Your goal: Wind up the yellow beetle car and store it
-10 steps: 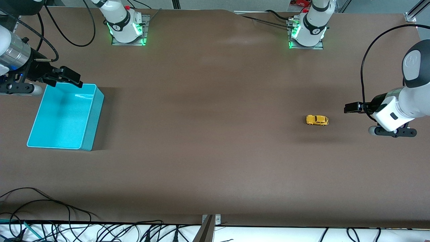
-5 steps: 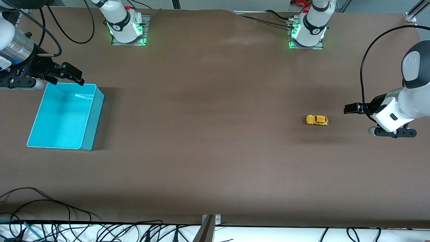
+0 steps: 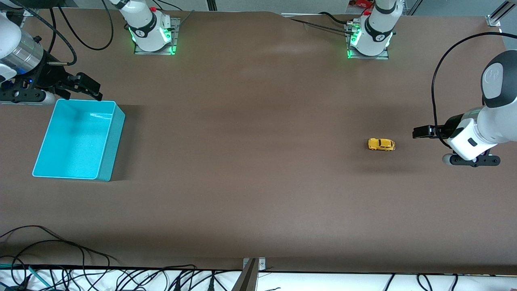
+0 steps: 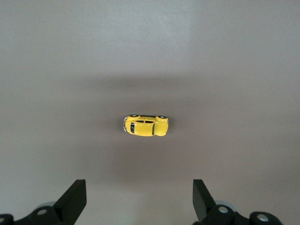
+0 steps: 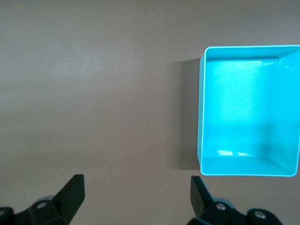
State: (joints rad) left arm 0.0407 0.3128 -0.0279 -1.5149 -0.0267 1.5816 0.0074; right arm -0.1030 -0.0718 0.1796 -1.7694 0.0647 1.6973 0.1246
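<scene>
The yellow beetle car (image 3: 381,144) stands on its wheels on the brown table toward the left arm's end. It also shows in the left wrist view (image 4: 146,125), ahead of the fingers. My left gripper (image 3: 420,131) is open and empty in the air beside the car, apart from it. My right gripper (image 3: 89,87) is open and empty over the table at the rim of the open cyan bin (image 3: 112,137). The bin (image 5: 202,117) is empty in the right wrist view.
Both arm bases (image 3: 151,30) (image 3: 369,36) stand along the table's edge farthest from the front camera. Loose cables (image 3: 60,258) lie off the table's near edge. The brown table (image 3: 250,141) spans between the car and the bin.
My right gripper has barely moved. The left gripper has stayed in place. The car has not moved.
</scene>
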